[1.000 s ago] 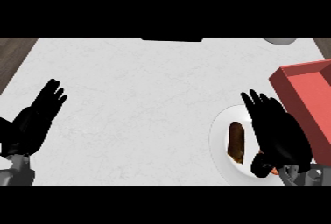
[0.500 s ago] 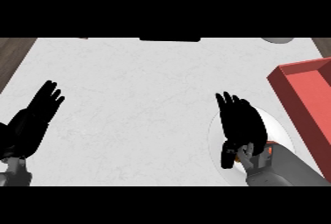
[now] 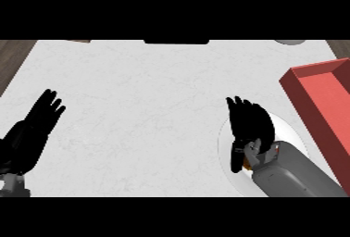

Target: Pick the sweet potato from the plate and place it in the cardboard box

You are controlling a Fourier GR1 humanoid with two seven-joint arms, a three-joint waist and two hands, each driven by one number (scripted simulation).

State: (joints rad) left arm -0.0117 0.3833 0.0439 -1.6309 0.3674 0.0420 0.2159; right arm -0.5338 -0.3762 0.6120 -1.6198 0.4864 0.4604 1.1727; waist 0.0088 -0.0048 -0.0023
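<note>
Over the round white plate (image 3: 290, 135) the right hand (image 3: 249, 122) is held spread; the brown sweet potato (image 3: 243, 163) under its palm should be enclosed before lifting.

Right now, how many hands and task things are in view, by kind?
Hands: 2, left hand and right hand
Plates: 1, plate
Boxes: 1, red box
Sweet potatoes: 1, sweet potato, mostly hidden by the right hand
Total: 5
</note>
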